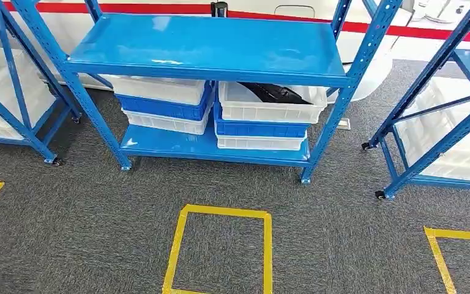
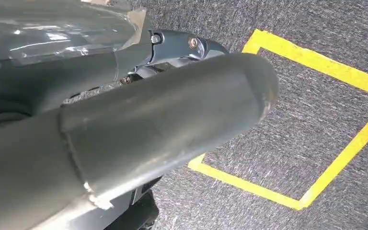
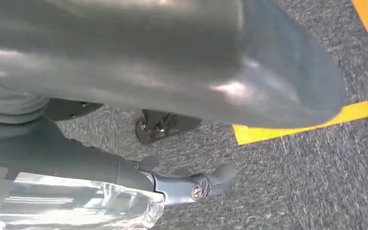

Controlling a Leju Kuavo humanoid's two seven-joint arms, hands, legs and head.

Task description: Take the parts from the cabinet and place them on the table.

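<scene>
Black, long and slightly glossy, the parts [image 1: 275,93] are lying in the top white bin [image 1: 269,107] on the right side of the blue rack's [image 1: 211,52] lower shelf, partly hidden under the upper shelf. That bin is sitting on a blue bin [image 1: 260,128] and another white one [image 1: 260,143]; the left stack [image 1: 164,105] is showing nothing inside. Both arms are hanging over grey carpet [image 1: 98,233] marked with yellow tape squares [image 1: 220,245]. Left hand [image 2: 172,52] and right hand [image 3: 187,184] are holding nothing; the right one's fingers are spread, but whether the left one's are spread or curled, I cannot tell.
</scene>
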